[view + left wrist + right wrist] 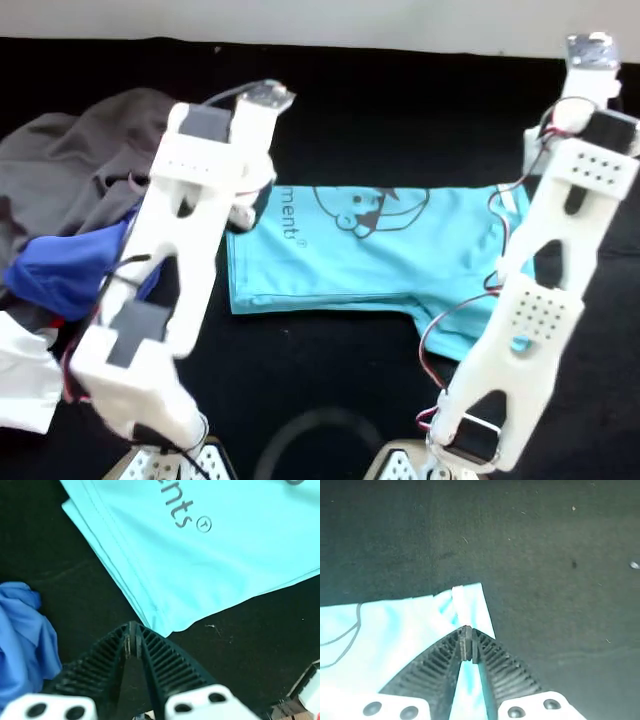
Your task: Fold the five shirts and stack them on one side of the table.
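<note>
Both arms are over the black table (400, 120), and the turquoise shirt (370, 255) lies across the middle of the high view, print side up. It is laid out as a wide band, with one sleeve poking toward the lower right of the frame.

My left claw (133, 632) is down at the shirt's left end in the high view. The ribbed fingers (100, 665) are pressed tight together, and their tips sit right at the hem, near its corner. I cannot tell whether any cloth is caught between them, because the fabric beside them lies flat.

My right claw (468, 642) is at the opposite end, on the right side of the high view. It is closed too, but it is empty, hovering above the turquoise cloth: the fabric lies on the table beneath the tips at the shirt's edge.

The rest of the pile sits at the left edge of the high view. The grey shirt (70, 160) is bunched at the upper left. The blue shirt (60, 270) is crumpled just below it, near my left arm. The white shirt (25, 380) is at the lower left.
</note>
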Controlling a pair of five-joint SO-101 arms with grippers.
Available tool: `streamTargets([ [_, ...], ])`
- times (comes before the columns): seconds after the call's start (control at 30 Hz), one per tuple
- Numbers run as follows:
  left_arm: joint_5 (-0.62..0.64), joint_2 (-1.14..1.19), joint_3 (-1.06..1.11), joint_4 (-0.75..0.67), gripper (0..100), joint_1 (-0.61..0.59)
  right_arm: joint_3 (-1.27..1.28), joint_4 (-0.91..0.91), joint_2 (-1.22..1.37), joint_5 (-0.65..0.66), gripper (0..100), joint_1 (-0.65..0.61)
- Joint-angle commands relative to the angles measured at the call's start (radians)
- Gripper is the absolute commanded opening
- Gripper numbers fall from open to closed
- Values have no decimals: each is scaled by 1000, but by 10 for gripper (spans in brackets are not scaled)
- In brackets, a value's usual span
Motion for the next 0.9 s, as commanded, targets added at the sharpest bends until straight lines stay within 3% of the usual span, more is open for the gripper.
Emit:
streamTargets([
  [0.0, 0, -122, 348, -196, 8, 7, 397, 15, -321, -5, 6, 8],
  [0.23, 0, -134, 651, -446, 8, 7, 1082, -10, -765, -3, 6, -68],
  [0.37, 0, -140, 723, -485, 8, 7, 1383, -124, -955, 0, 6, -105],
  [0.5, 3, -142, 742, -480, 8, 7, 1690, -291, -1076, 87, 6, -131],
  [0.7, 6, -142, 722, -485, 8, 8, 1957, -555, -1096, 173, 9, -130],
  [0.87, 6, -142, 711, -483, 8, 8, 2057, -636, -1096, 176, 9, -154],
])
